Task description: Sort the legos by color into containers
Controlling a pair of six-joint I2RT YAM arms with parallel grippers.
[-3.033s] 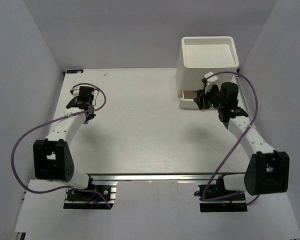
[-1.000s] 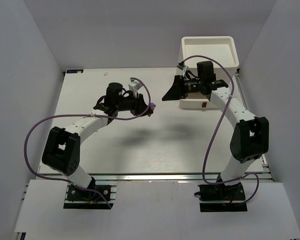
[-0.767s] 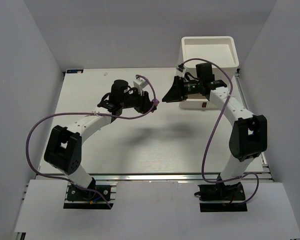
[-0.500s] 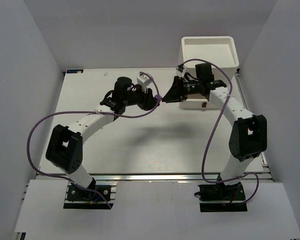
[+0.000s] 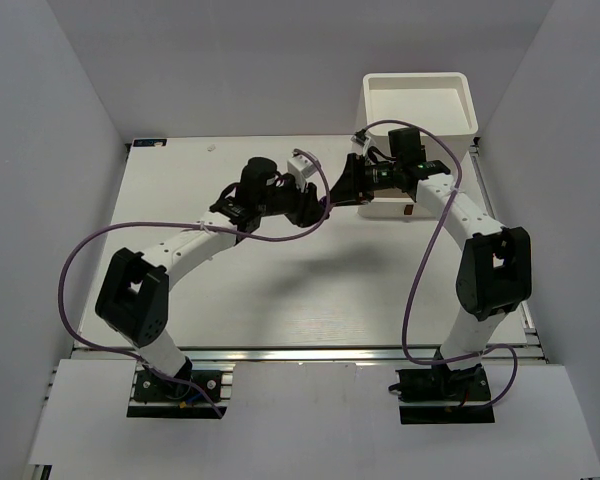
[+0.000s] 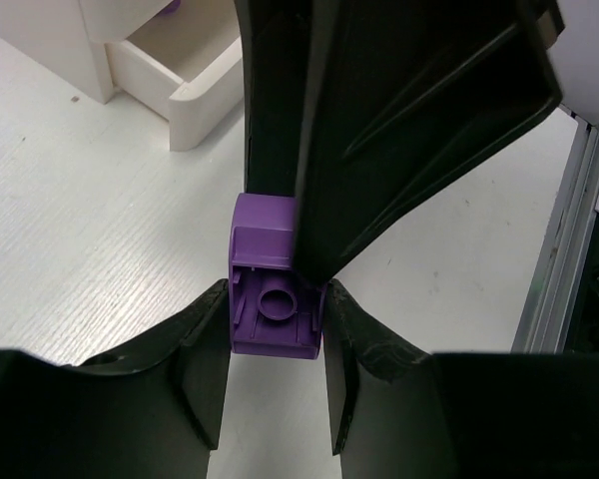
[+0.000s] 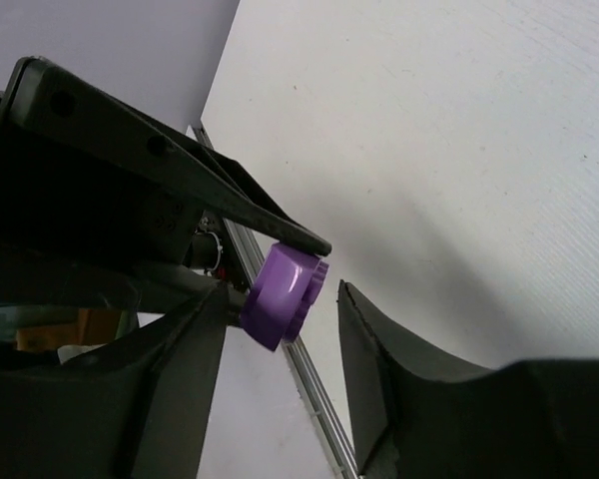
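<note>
A purple lego (image 6: 276, 299) is gripped between my left gripper's (image 6: 276, 329) two fingers, above the table. My right gripper (image 7: 282, 304) is open, with its jaws on either side of the same lego (image 7: 283, 289); a gap shows at one jaw. In the top view the two grippers meet in mid-air, left (image 5: 312, 205) and right (image 5: 342, 187), just left of the white container unit (image 5: 460, 120). Its low drawer (image 6: 195, 85) stands open, with something purple at its back. No other legos show.
The container unit's top tray (image 5: 368, 90) is open at the back right. A metal rail (image 6: 559, 269) runs along the table's right edge. Purple cables loop from both arms.
My left arm has swung right, carrying the purple lego up to my right gripper. The right gripper has moved left, away from the drawer, and the lego is now between its open jaws.
</note>
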